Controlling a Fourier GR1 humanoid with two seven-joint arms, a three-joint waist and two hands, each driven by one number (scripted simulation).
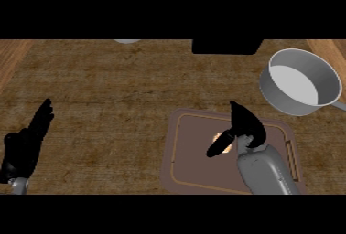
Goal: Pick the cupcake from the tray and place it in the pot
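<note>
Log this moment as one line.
stage: grasping | right hand: open beside small orange cupcake on brown rectangular tray | left hand: open, resting at left | grey metal pot: upper right, holds nothing

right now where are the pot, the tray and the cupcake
pot [287, 103]: head view, on its grey outer wall
tray [196, 164]: head view, on its bare brown floor, left of the right hand
cupcake [222, 137]: head view, on the small pale part showing beside the hand
</note>
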